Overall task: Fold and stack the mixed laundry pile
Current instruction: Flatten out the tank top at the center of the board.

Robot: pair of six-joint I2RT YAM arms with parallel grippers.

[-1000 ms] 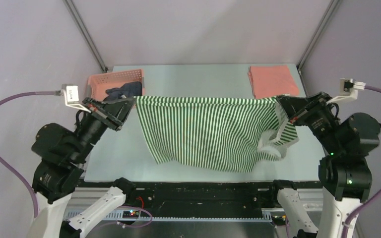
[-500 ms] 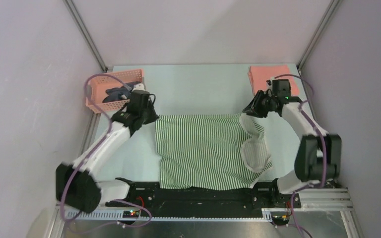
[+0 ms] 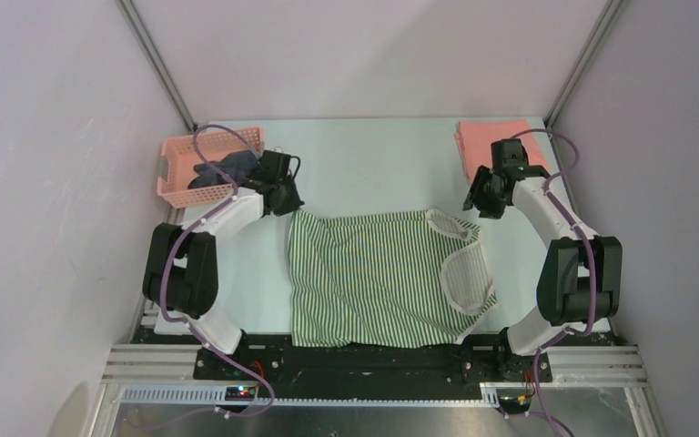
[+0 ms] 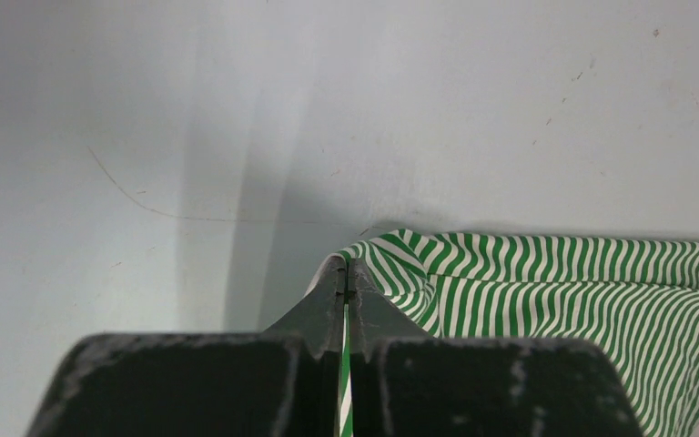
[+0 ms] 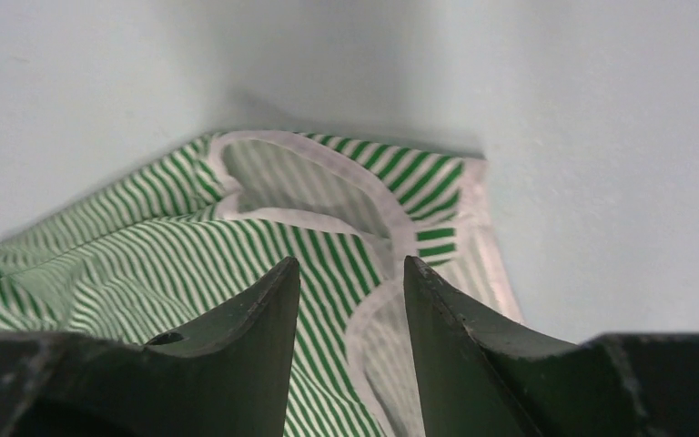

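Observation:
The green-and-white striped garment [image 3: 373,278] lies spread on the table, its front hem at the near edge. My left gripper [image 3: 289,206] is shut on its far left corner [image 4: 378,259], low on the table. My right gripper [image 3: 475,206] is open and empty, just above the garment's far right corner with the white trim [image 5: 373,209]. The salmon-pink shirt [image 3: 496,146] lies folded at the far right. The dark navy-grey garment [image 3: 223,167] sits in the pink basket [image 3: 177,168].
The pink lattice basket stands at the far left corner of the table [image 3: 373,164]. Grey walls and frame posts close in the back and both sides. Bare table lies between the basket and the folded pink shirt.
Both arms have swung down and forward and laid the striped garment flat on the table. My right gripper has let go of its corner and opened; my left still holds its corner.

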